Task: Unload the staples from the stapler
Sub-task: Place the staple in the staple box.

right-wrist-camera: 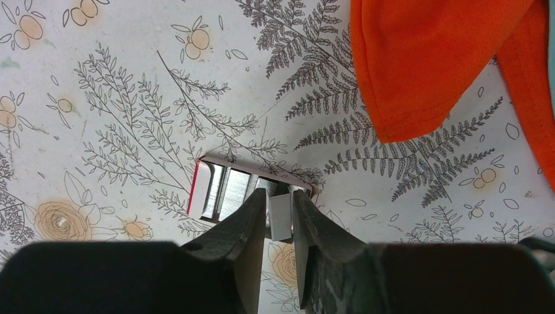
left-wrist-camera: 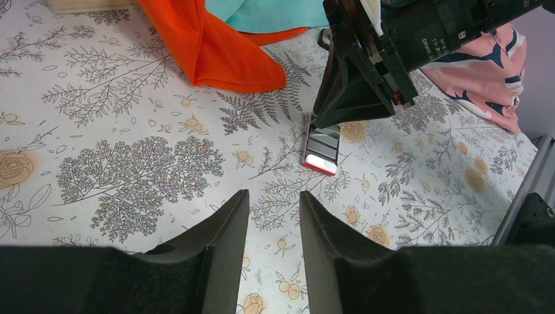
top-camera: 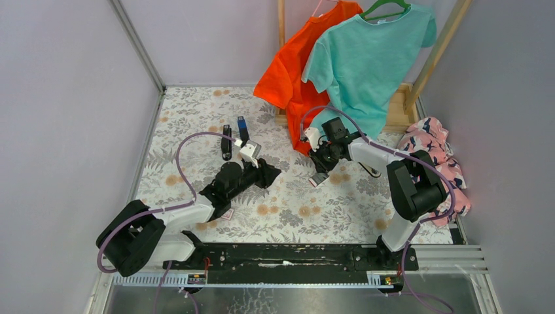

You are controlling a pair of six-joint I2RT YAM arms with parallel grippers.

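a: where's the stapler point(top-camera: 226, 142)?
b: lying well left of the orange t-shirt point(top-camera: 288, 72), no gripper touching it.
a: and the grippers?
b: the right gripper point(right-wrist-camera: 279, 199), just below the shirt's hem, pinches a silvery strip of staples point(right-wrist-camera: 280, 219). the left gripper point(left-wrist-camera: 273, 194) gapes with nothing between its fingers, left of the shirt.

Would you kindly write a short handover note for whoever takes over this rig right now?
Left end effector: open, empty, above the table.
Right end effector: closed on a small pale strip at the red-edged card.
Staples: silvery strips lie on that card; the pinched strip seems to be one.
Stapler: on the table beyond the left arm, neither end effector on it.
Done: some staples look unloaded. Left: stapler's contents cannot be seen; check it.
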